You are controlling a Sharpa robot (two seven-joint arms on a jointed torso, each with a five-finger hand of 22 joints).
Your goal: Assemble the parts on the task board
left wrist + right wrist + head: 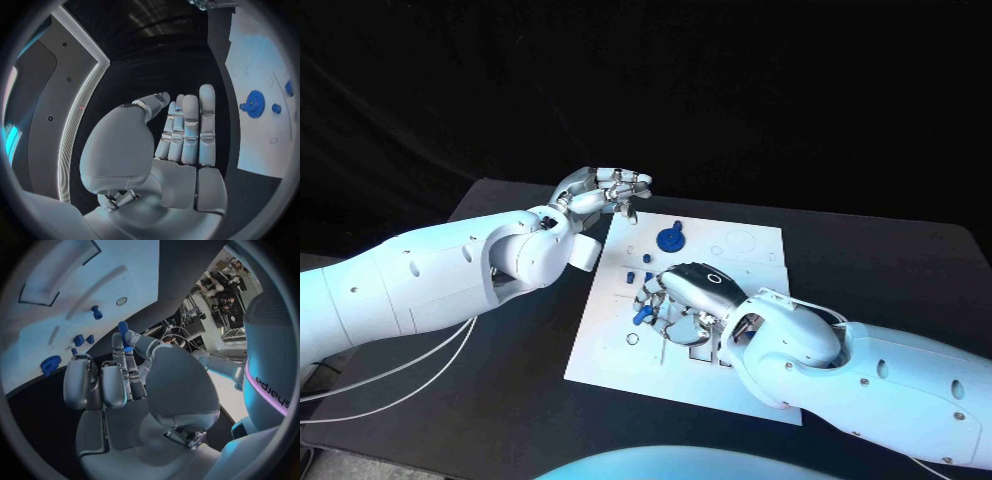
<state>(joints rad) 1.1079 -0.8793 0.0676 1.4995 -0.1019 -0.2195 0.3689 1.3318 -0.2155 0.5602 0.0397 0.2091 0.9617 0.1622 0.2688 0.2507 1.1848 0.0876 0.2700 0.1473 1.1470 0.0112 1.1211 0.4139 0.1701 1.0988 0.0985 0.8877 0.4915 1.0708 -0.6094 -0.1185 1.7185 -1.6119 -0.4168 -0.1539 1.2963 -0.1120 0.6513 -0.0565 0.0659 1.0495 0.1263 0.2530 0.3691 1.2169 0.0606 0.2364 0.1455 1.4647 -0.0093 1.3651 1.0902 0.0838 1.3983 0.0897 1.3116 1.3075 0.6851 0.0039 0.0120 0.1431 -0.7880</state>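
The white task board (750, 262) lies in the middle of the black table. My right hand (692, 296) hovers over the board's middle and pinches a small blue peg (124, 336) between thumb and a fingertip; the peg (642, 316) pokes out at the hand's left side. A round blue part (671, 238) with a knob lies near the board's far edge, also visible as the round blue part (254, 104). Three small blue parts (630, 275) stand near the board's left edge. My left hand (604, 191) hangs off the board's far left corner, fingers straight, holding nothing.
The board (56, 295) has several drawn outlines; another blue peg (96, 312) stands on it. Black table (516, 380) surrounds the board, with white cables (416, 380) trailing under my left arm.
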